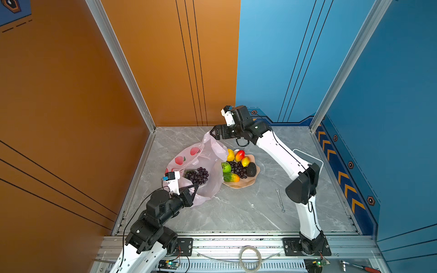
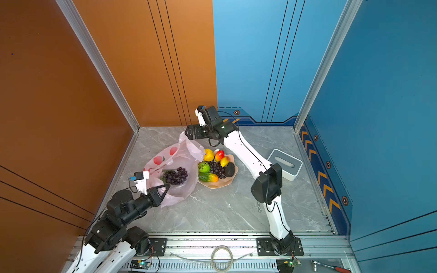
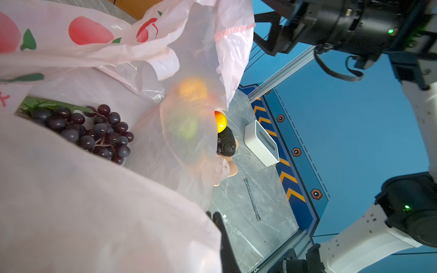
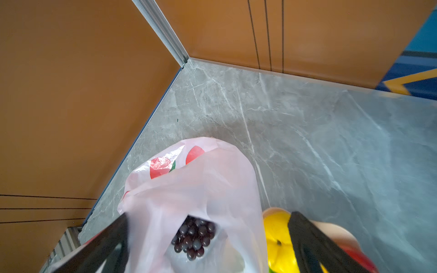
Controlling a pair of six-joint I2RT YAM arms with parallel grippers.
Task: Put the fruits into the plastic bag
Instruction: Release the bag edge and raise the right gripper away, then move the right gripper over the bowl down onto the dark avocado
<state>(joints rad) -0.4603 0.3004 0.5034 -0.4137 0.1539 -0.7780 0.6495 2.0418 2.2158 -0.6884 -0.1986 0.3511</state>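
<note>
Pale-pink plastic bag [image 1: 210,163] with red fruit prints lies open on the grey marble table [image 1: 236,212]. One bunch of purple grapes [image 1: 197,176] is inside it. Just beside the bag, a peach bowl [image 1: 246,185] holds the remaining fruits [image 1: 237,168], among them a lemon [image 1: 230,155] and an avocado [image 1: 251,169]. The left gripper [image 1: 193,188] is clenched on the bag's near rim. The right gripper [image 1: 214,133] hangs above the bag's far edge, jaws spread wide, grasping nothing.

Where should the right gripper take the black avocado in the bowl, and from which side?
Grip the avocado across its narrow width, coming from above. It lies at the bowl's right edge with its top uncovered; grapes crowd its left side, so a sideways approach would probably hit them.
</note>
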